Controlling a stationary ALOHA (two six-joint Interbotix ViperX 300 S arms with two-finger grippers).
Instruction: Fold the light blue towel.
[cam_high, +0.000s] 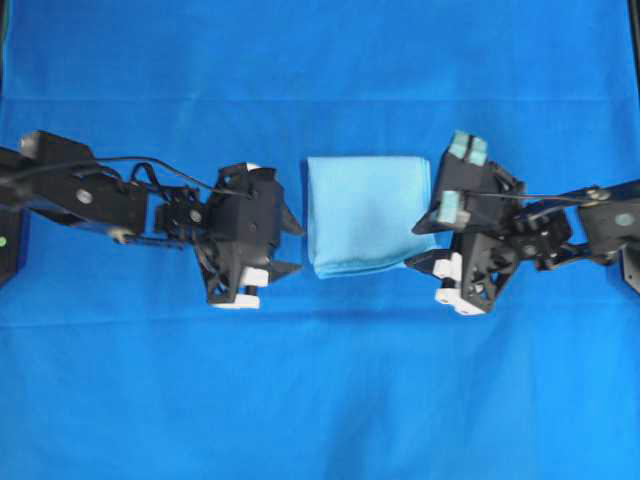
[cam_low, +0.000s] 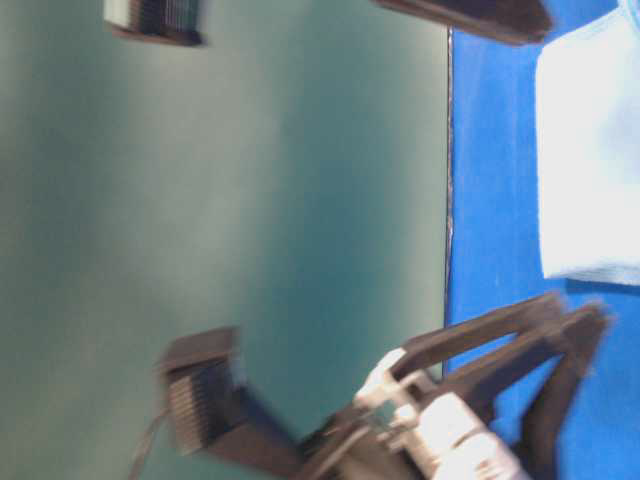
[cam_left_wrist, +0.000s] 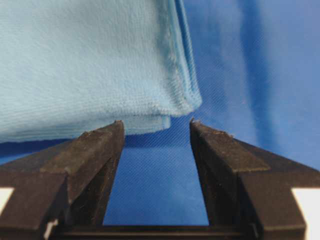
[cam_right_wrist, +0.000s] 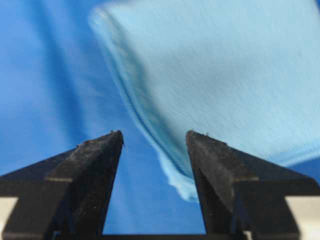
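Two open pincers beside folded towel (cam_high: 368, 214)

The light blue towel (cam_high: 367, 213) lies folded flat into a small, nearly square stack at the middle of my worktop (cam_high: 320, 400), its hemmed edges layered together, nothing holding it.

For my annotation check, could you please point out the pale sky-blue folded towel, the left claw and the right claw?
Pale sky-blue folded towel (cam_high: 367, 212): overhead view, middle of its top layer.
Left claw (cam_high: 294, 248): overhead view, gap between its black fingertips.
Right claw (cam_high: 419, 246): overhead view, between its fingertips, at the towel's edge.
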